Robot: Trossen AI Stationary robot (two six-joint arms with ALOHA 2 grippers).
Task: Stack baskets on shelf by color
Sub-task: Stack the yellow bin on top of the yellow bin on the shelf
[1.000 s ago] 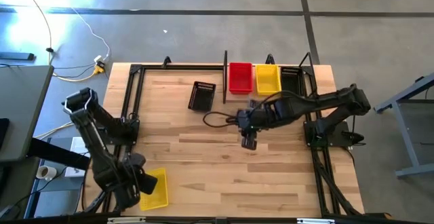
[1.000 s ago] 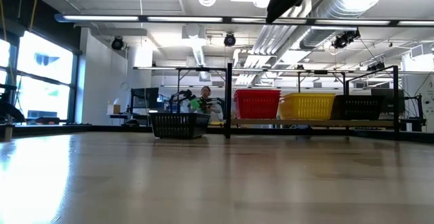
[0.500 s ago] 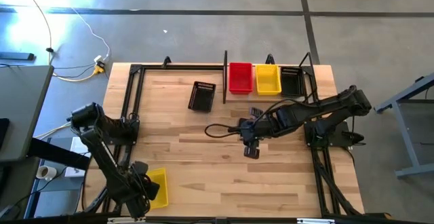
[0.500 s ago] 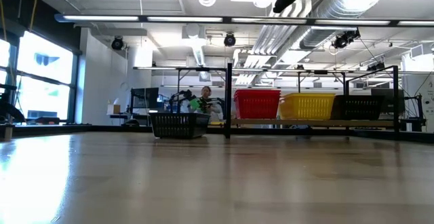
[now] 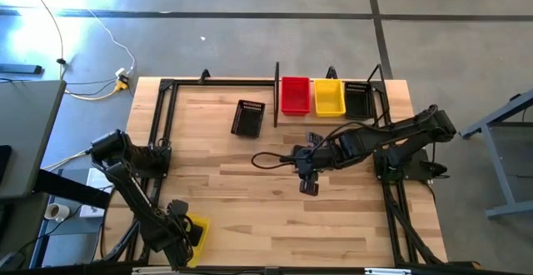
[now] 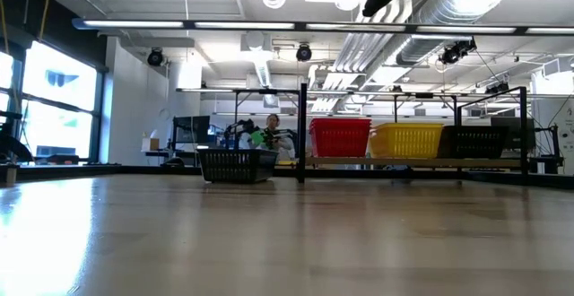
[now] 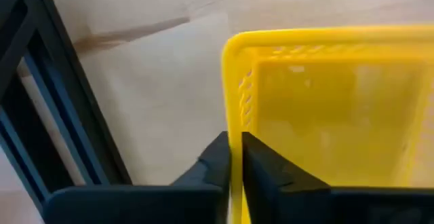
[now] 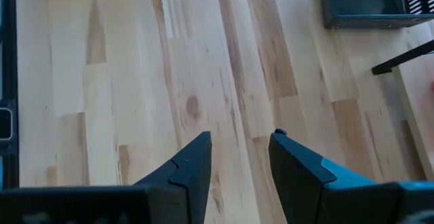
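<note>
Now the left gripper [image 7: 235, 157] sits low at the near left corner of the table [image 5: 275, 217], right by the front edge and just beside the black frame rail [image 7: 51, 108] that runs along the left side. In the left wrist view its two fingers are pinched narrow on the side wall of a yellow basket [image 7: 325, 108], one finger outside the rim, one inside. From above, that basket [image 5: 196, 229] is mostly covered by the arm, only a yellow corner peeking out, close to the table's near edge.

Over to the middle of the table: the right gripper [image 5: 309, 186] hangs above bare wood, fingers partly open with nothing between them, as the right wrist view makes plain [image 8: 237, 163]. Open planks lie all around it, near and to the left, with plenty of room between the two arms.

Up at the far right, the shelf [image 5: 333, 115] carries three baskets side by side: a red basket [image 5: 295, 95] on the left, a second yellow basket [image 5: 329, 97] in the middle, a black basket [image 5: 358, 99] on the right, tucked between the upright posts. The low view shows all three standing level on the board [image 6: 408, 162].

Left of the shelf's end post, a loose black basket [image 5: 248, 117] rests alone on the tabletop, well apart from both grippers, with clear wood on its near side. A dark cable [image 5: 268, 154] loops across the boards between that basket and the right arm.
</note>
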